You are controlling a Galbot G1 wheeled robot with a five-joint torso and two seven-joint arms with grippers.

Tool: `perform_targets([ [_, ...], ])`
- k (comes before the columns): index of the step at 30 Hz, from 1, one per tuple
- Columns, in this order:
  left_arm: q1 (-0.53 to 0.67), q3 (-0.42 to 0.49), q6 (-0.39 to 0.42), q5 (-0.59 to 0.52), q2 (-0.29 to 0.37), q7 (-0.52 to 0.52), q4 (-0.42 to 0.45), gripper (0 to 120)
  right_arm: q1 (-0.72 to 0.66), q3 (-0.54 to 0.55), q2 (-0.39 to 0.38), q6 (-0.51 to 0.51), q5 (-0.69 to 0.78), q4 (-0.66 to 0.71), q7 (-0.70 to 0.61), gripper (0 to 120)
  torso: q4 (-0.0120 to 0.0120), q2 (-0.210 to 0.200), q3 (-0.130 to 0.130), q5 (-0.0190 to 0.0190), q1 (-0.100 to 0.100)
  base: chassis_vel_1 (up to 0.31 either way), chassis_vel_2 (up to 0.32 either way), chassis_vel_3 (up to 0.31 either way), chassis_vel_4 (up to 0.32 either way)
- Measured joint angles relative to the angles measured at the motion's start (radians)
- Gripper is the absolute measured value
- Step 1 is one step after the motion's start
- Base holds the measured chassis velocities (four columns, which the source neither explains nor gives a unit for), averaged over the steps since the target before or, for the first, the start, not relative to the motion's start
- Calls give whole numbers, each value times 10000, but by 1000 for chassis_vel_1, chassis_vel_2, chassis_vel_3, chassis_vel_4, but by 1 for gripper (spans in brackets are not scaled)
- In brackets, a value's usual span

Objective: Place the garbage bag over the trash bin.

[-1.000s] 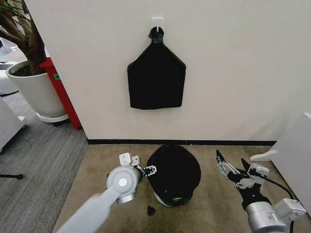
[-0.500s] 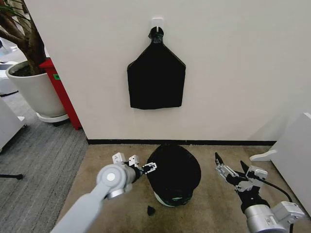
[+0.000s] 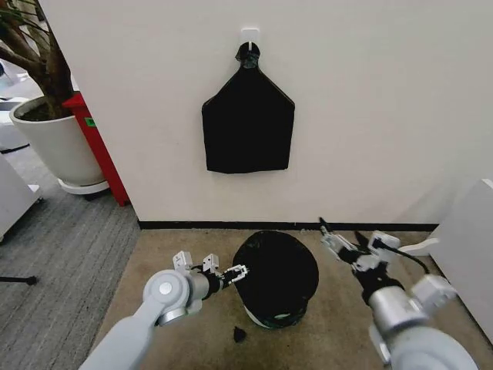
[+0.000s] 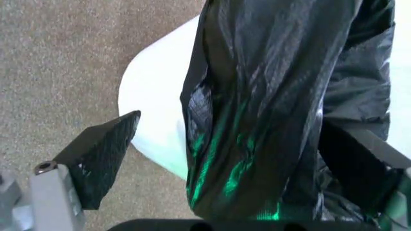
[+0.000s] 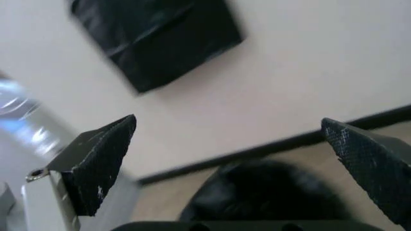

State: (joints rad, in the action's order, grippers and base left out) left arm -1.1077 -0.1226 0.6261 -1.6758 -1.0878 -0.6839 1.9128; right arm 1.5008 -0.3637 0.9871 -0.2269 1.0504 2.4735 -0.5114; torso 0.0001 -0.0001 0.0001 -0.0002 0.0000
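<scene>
You've got the bag (image 3: 276,271) draped over the bin (image 3: 271,317), on the tan floor (image 3: 154,254) near the wall (image 3: 370,116), about centre of the head view. Black film covers the top and most of the sides; a pale strip of bin shows at the near bottom edge. In the left wrist view the bag (image 4: 282,106) hangs in glossy wrinkles down the bin (image 4: 157,110), with bare pale plastic showing beside the film.

Your left gripper (image 3: 235,271) sits at the bin's left side, at rim height. Jaws are spread: 1 finger (image 4: 106,154) stands outside, apart from the bare bin wall, and the other (image 4: 359,163) lies against the bag folds. Can't tell if it actually presses the film.

Your right gripper (image 3: 340,238) hovers to the right of the bin, a bit farther back, near the baseboard (image 3: 192,225), not touching the bag. Jaws spread wide w/ nothing between them. In the right wrist view the 2 fingers (image 5: 96,159) frame the wall and the dark top of the bag (image 5: 263,197) low in the gap.

On the wall above the bin hangs a flat black bundle (image 3: 248,123) from a hook (image 3: 249,35). A small black scrap (image 3: 239,334) lies on the floor just near-left of the bin. Far left: white plant pot (image 3: 58,146) w/ a red panel (image 3: 96,142) beside it. A white cabinet (image 3: 470,247) stands at the right edge.
</scene>
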Motion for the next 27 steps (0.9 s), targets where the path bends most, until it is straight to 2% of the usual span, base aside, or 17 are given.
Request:
perform_targets([
  [3, -137, -1, -136, 109, -73, 69, 101, 100, -1043, 386, -523, -280, 1013, -436, -71, 100, 3, -1, 1, 3, 0, 0, 0, 0, 0],
  [6, -295, -6, -238, 188, -71, 350, 238, 100, -1263, 389, -658, -327, 1133, -627, 51, 100, 2, -1, 1, 3, 1, 0, 0, 0, 0],
  [12, -644, -35, -541, 1085, 7, 1069, 704, 100, -673, 197, -487, -385, 882, -511, 183, 100, -3, -1, 0, 3, 0, 0, 0, 0, 0],
  [14, -860, -43, -977, 2280, 74, 1564, 1140, 100, -383, 90, -331, -384, 538, -348, 191, 100, -4, 0, 0, 2, 0, 0, 0, 0, 0],
  [17, -1398, -79, -2500, 4453, 427, 2784, 2027, 100, -13, -171, -168, -296, -380, -182, 277, 100, -1, 0, -1, 0, 0, 0, 0, 0, 0],
  [18, -1490, -91, -2780, 4913, 512, 3005, 2175, 100, 76, -240, -139, -255, -581, -172, 321, 100, 0, 0, -1, 2, 0, 0, 0, 0, 0],
  [19, -1490, -91, -2780, 4913, 512, 3005, 2175, 100, 76, -240, -139, -255, -581, -172, 321, 100, 0, 0, -1, 2, 0, 0, 0, 0, 0],
  [20, -1769, -201, -3579, 6312, 788, 3617, 2578, 100, 429, -525, -36, -117, -1290, -162, 509, 100, 0, 0, -1, 2, 0, 0, 0, 0, 0],
  [21, -1890, -305, -3847, 6800, 900, 3781, 2724, 100, 600, -670, 15, -43, -1633, -167, 637, 100, -1, 0, -1, 2, 0, 0, 0, 0, 0],
  [23, -2284, -863, -4751, 8475, 1223, 4132, 3058, 100, 1345, -1230, 241, 459, -3082, -349, 1311, 100, 1, 0, -2, 1, 0, 0, 0, 0, 0],
  [24, -2404, -1086, -5012, 8926, 1318, 4194, 3127, 100, 1594, -1399, 318, 672, -3522, -443, 1574, 100, -2, 0, -2, 2, 0, 0, 0, 0, 0],
  [25, -2708, -1666, -5558, 9792, 1484, 4335, 3224, 100, 2079, -1791, 506, 1163, -4373, -678, 2133, 100, -2, 0, -2, 3, 0, 0, 0, 0, 0],
  [26, -2708, -1666, -5558, 9792, 1484, 4335, 3224, 100, 2079, -1791, 506, 1163, -4373, -678, 2133, 100, -2, 0, -2, 3, 0, 0, 0, 0, 0],
  [27, -3056, -2271, -6081, 10470, 1618, 4486, 3232, 100, 2539, -2179, 719, 1724, -5042, -929, 2613, 100, -3, 1, -2, -5, 0, 0, 0, 0, 0],
])
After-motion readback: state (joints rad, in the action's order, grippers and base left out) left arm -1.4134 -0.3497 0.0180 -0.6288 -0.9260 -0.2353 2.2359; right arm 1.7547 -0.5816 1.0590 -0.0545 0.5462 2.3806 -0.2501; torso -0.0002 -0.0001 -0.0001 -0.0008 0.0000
